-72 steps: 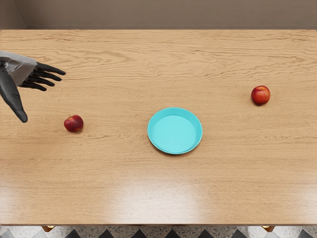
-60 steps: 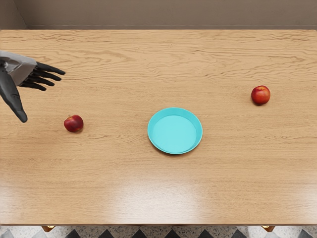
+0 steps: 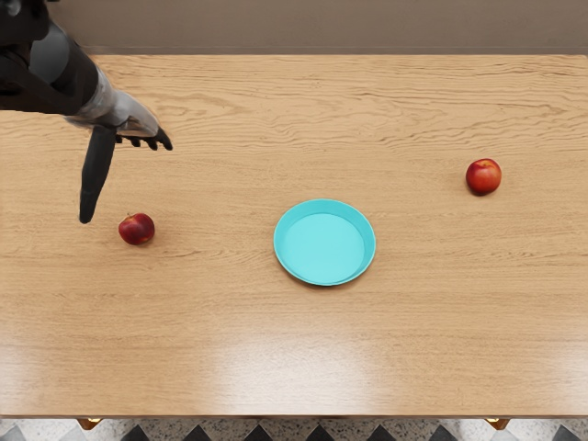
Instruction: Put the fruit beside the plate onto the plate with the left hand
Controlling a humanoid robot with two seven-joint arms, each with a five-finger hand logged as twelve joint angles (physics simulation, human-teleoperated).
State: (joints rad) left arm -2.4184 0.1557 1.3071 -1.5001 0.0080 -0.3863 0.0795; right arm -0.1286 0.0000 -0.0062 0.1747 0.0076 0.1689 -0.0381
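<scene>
Step in hand: the approach; no grasp yet.

Left hand (image 3: 118, 131): arm comes in from the upper left corner. The hand is poised over the table (image 3: 294, 367), up and to the left of the near apple (image 3: 136, 228). It is wide and holds nothing. The thumb (image 3: 92, 179) hangs long and straight, its tip just beside the apple; the fingers (image 3: 150, 141) point right.

Near apple: red, on bare wood, well apart from the plate (image 3: 324, 242), to its left.

Plate: turquoise, mid-table, nothing on it.

Second apple (image 3: 483, 175): far right, untouched.

Next move, as I judge it: bring the palm down over the near apple, close the digits around it, lift, then carry it right to the plate.
</scene>
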